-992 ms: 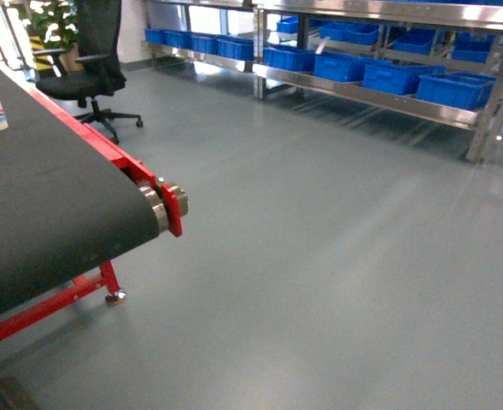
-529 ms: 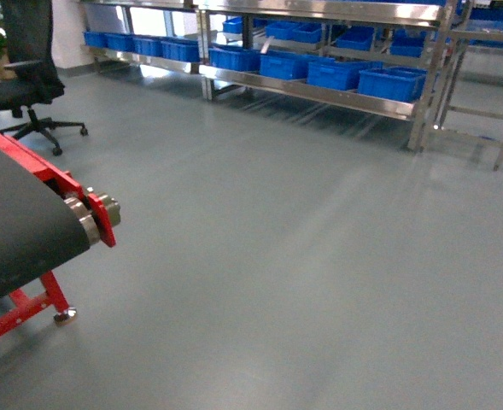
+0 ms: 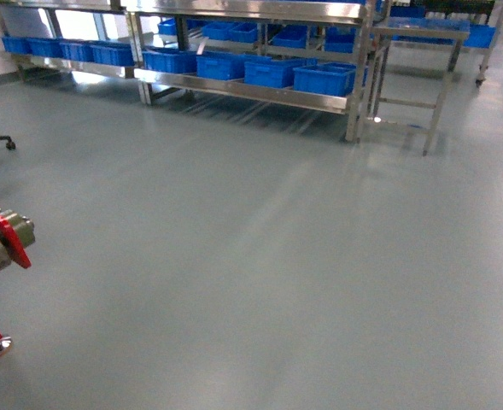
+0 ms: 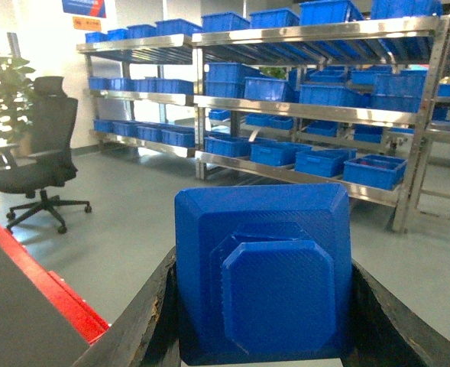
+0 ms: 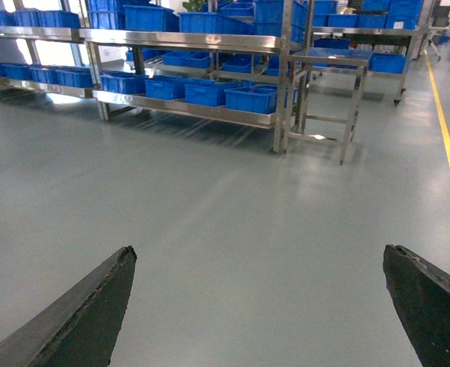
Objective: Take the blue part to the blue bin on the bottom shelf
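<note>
in the head view, grey floor point(image 3: 260, 256) fills most of the frame; the bottom shelf point(image 3: 251, 89) runs across the top, carrying a row of blue bins point(image 3: 272, 72). a red conveyor end point(image 3: 3, 239) pokes in at the left edge.

in the left wrist view, the blue part point(image 4: 263, 275) sits low in the centre, gripped between the left fingers point(image 4: 140, 329). an office chair point(image 4: 37, 160) stands at left.

in the right wrist view, the right fingers point(image 5: 79, 313) are spread wide apart at the bottom corners, holding nothing.
</note>
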You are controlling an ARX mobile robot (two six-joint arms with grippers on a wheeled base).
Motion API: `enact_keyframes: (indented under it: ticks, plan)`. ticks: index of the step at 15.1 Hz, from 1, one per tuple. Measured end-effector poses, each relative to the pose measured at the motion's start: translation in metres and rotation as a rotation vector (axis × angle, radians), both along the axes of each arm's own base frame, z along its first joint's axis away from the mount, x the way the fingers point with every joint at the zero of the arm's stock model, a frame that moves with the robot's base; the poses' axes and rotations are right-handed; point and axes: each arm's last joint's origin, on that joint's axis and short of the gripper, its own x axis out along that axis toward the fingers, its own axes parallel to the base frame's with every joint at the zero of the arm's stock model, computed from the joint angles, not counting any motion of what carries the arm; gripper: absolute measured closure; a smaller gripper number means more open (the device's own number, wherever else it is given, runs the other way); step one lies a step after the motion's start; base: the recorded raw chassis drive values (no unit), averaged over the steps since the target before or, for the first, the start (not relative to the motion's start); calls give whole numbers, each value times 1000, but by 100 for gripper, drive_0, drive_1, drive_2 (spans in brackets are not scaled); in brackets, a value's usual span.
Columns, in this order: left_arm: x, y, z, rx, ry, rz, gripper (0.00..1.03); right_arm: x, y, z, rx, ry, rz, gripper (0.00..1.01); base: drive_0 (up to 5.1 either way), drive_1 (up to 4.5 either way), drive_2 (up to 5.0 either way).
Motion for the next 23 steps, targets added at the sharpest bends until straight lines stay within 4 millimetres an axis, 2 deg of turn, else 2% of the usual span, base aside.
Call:
enact_keyframes:
  ticks: [23]
  plan:
    - [0,-2,0,1,2,-13,58,0,0,0,0,0,0,3,-134,-134,-134]
